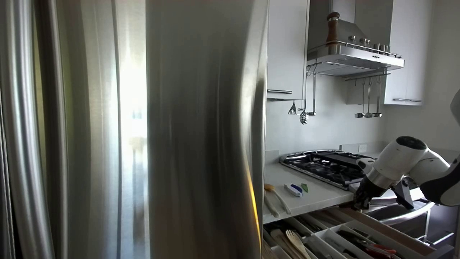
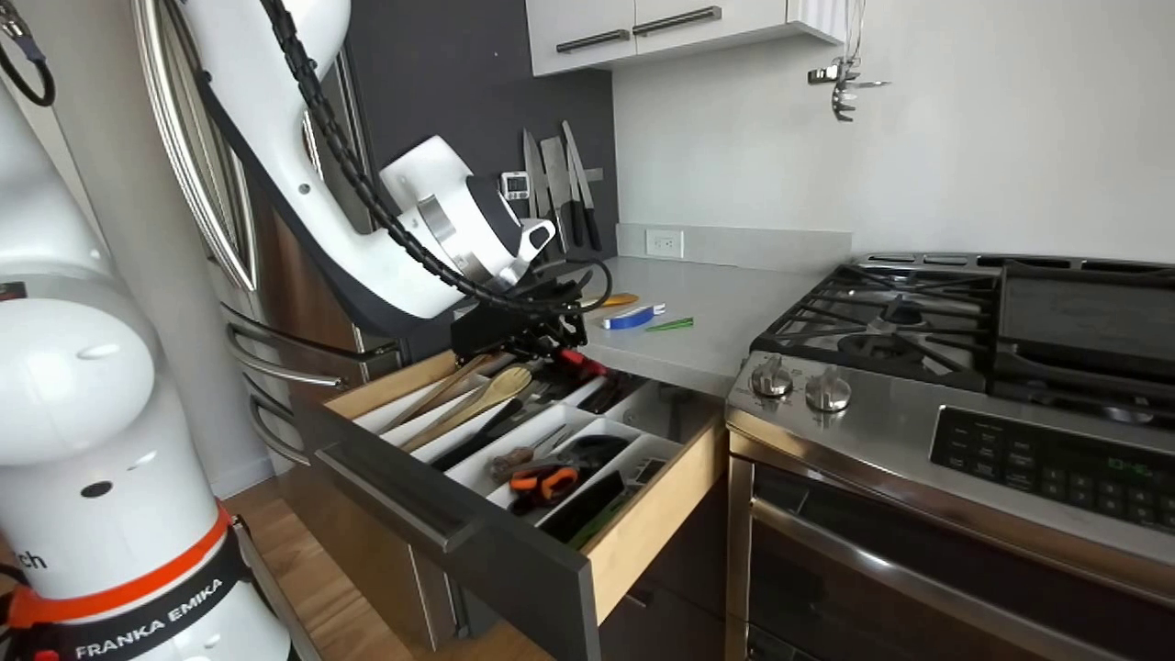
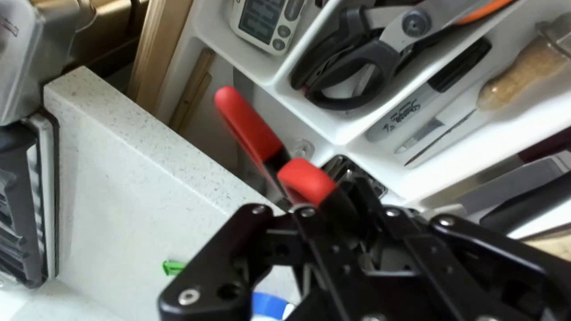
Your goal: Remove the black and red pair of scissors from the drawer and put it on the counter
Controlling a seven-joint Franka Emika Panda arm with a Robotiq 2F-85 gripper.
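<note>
The red and black scissors show in the wrist view with two red handle ends (image 3: 308,178), and also in an exterior view (image 2: 581,362). My gripper (image 3: 350,198) is shut on their black part; the blades are hidden. The gripper holds them above the open drawer (image 2: 656,509), close to the counter's front edge, in an exterior view (image 2: 555,344). In an exterior view the gripper (image 1: 361,204) shows over the drawer (image 1: 391,230), and the scissors cannot be made out there. The white counter (image 2: 725,294) lies beside the drawer and also shows in the wrist view (image 3: 116,200).
Other scissors with orange parts (image 2: 546,479) lie in a front compartment. Wooden utensils (image 2: 496,390) lie in another. A blue-and-white tool (image 2: 633,318) and a green clip (image 2: 670,324) lie on the counter. The gas hob (image 2: 881,321) adjoins it. The fridge (image 1: 197,126) stands beside the counter.
</note>
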